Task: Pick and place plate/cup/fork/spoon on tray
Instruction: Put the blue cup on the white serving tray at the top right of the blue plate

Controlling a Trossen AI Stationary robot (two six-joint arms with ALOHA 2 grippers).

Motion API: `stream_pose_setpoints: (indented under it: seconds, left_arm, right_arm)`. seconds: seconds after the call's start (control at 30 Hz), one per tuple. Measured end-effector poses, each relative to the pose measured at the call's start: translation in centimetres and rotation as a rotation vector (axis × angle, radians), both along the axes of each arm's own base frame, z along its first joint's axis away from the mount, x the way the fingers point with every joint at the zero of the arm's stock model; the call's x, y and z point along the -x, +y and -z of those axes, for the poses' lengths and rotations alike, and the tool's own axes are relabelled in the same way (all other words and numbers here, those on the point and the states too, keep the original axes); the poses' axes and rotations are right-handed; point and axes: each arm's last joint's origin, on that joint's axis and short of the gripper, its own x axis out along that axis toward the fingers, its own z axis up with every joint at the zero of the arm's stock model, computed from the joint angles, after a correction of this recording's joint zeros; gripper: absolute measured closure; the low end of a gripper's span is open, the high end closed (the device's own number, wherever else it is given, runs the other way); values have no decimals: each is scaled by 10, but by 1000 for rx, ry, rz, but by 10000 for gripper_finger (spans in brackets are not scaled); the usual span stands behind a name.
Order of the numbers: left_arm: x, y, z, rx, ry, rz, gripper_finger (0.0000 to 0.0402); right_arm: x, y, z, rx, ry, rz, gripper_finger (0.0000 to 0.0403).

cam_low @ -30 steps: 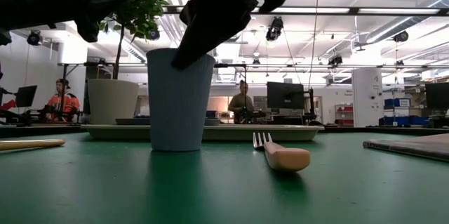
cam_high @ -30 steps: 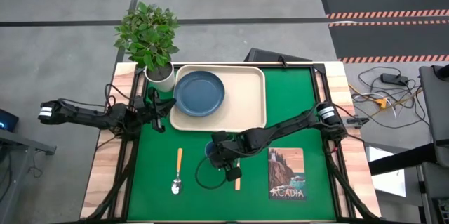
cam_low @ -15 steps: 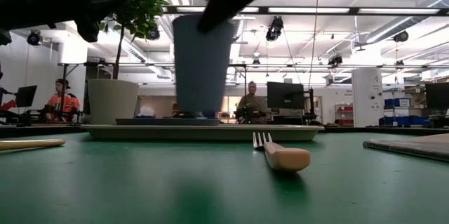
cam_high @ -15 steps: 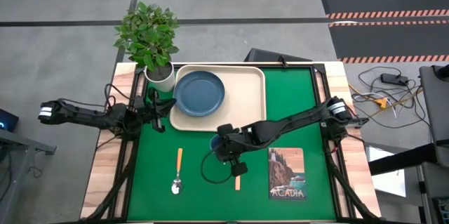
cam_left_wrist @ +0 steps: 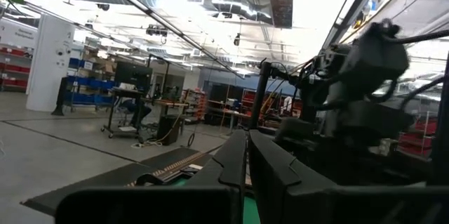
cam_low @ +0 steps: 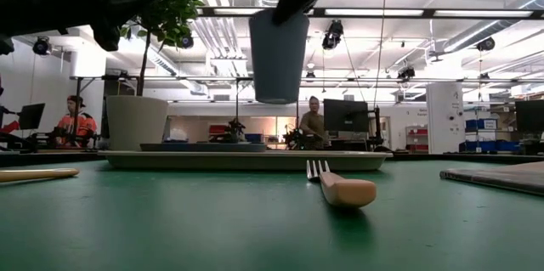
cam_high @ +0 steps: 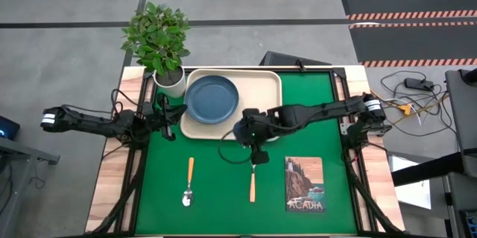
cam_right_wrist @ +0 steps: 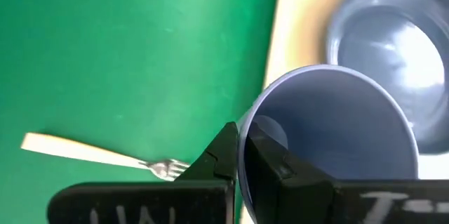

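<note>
My left gripper (cam_high: 170, 111) sits closed at the frame's left, beside the white plant pot (cam_high: 172, 81) and the tray's (cam_high: 261, 122) left edge. Lower left of centre, the spoon (cam_high: 188, 183) lies on the green mat (cam_high: 313, 104). The plate (cam_high: 212, 98) rests in the tray's left half. At centre, my right gripper (cam_high: 248, 132) pinches the rim of the cup (cam_low: 279, 55), holding it in the air at the tray's near edge. Below it lies the fork (cam_high: 253, 180), and right of that 1 picture card (cam_high: 305, 184).
</note>
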Motion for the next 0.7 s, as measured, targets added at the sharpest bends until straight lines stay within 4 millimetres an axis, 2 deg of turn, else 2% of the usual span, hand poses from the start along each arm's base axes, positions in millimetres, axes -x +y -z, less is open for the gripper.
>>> stream_pose_setpoints:
  seconds: [0.2, 0.7]
  left_arm:
    - [0, 0, 0, 0, 0, 0, 402]
    - [0, 0, 0, 0, 0, 0, 402]
  right_arm:
    - [2, -21, 1, 8, 40, 47, 394]
    - [4, -59, 3, 41, 68, 89, 394]
